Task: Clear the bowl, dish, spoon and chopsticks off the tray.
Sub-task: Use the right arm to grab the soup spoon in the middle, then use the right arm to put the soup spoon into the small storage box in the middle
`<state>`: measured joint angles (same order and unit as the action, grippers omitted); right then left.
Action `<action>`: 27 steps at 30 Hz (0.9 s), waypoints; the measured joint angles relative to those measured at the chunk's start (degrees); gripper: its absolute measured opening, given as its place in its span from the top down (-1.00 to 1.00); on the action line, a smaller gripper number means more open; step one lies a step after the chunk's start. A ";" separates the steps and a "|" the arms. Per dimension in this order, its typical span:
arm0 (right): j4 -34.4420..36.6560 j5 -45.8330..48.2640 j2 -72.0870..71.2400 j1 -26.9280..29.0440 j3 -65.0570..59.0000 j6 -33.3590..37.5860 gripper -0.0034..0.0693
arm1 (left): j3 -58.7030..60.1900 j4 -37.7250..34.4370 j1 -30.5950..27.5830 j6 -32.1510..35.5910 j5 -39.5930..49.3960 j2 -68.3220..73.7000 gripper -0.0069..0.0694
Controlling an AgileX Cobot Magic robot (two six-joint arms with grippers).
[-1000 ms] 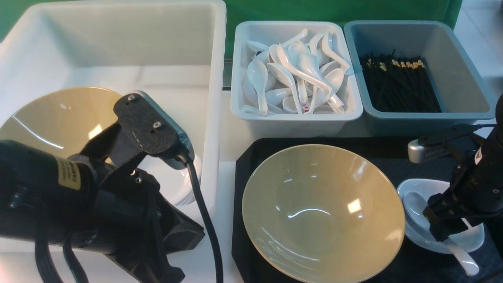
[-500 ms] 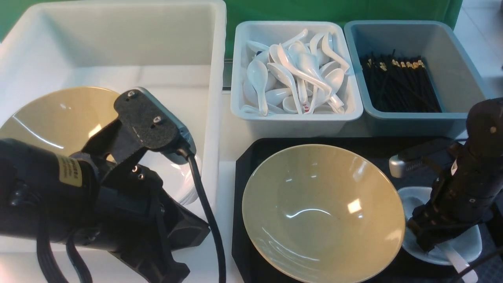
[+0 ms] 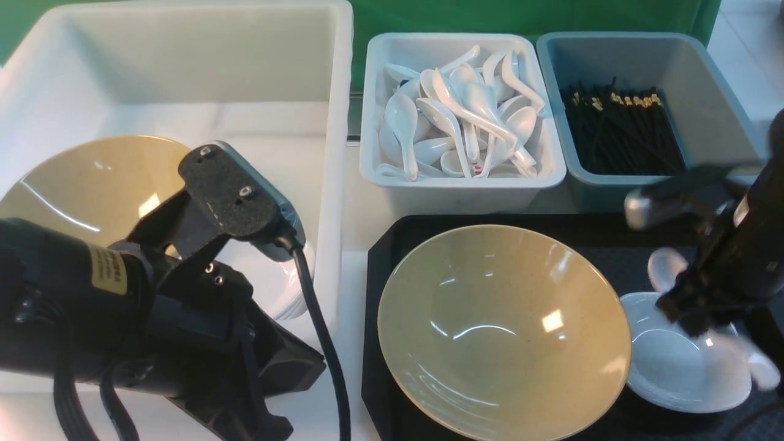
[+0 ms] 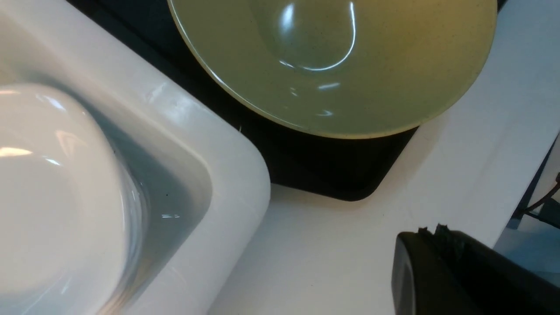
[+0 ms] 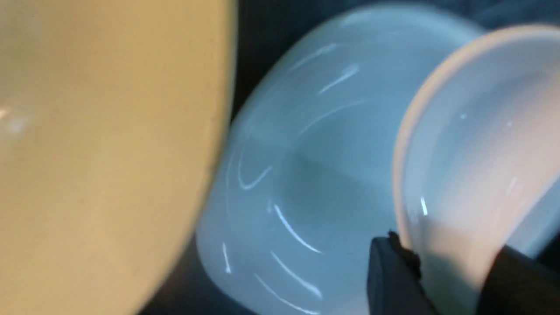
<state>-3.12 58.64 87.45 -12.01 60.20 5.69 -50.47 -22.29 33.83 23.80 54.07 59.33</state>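
The wide tan bowl sits on the black tray. To its right on the tray lies the small white dish. My right gripper is shut on the white spoon and holds it tilted just above the dish, blurred by motion. Over the table left of the tray, my left gripper is shut with nothing in it. The chopsticks are in the blue-grey bin behind the tray.
A big white tub on the left holds another tan bowl and stacked white dishes. Behind the tray stand a bin of white spoons and a blue-grey bin of black sticks.
The right gripper came down onto the spoon lying in the dish, shut on it and lifted it; the dish now lies bare. The left arm has hardly moved.
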 joint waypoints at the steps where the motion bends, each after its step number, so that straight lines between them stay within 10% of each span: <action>1: -0.07 0.60 -1.43 0.00 1.84 0.00 0.23 | 0.26 0.00 0.00 0.00 -0.08 -0.29 0.85; 27: 16.27 -12.86 37.44 -6.16 60.37 7.55 0.14 | 15.90 -6.54 0.00 -0.17 -10.07 -15.30 0.85</action>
<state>13.14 45.78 124.90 -18.16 120.57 13.24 -34.56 -28.83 33.83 23.63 44.00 44.03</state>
